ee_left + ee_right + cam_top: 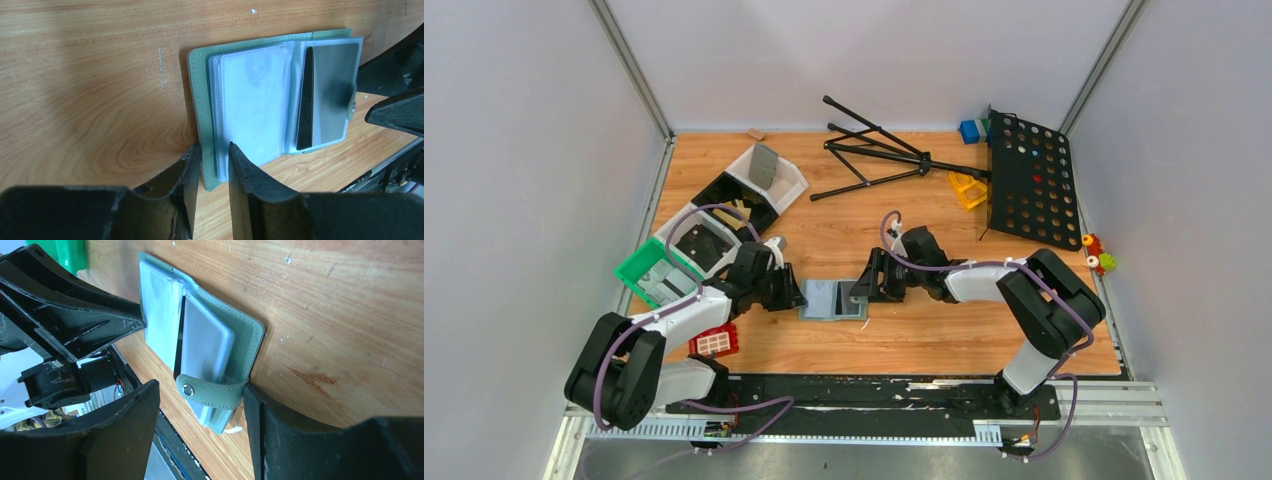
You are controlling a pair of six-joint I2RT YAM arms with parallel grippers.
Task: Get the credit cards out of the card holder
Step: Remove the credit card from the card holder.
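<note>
The card holder [829,300] lies open on the wood table between my two grippers. Its grey-green cover [197,100] holds pale translucent sleeves [252,100]. One of the credit cards [330,85], light grey with a dark stripe, sits in the right-hand sleeve; others are hidden. My left gripper [212,167] is shut on the holder's left edge, one finger outside the cover and one on the sleeves. My right gripper [200,390] stands open around the snap flap [215,391], with one finger [255,415] against the flap's base and the other apart from it.
A green tray [649,270] and white bins [754,185] stand at the left. A red block [715,342] lies near the left arm's base. A black tripod [874,155] and a black perforated board [1029,180] lie at the back right.
</note>
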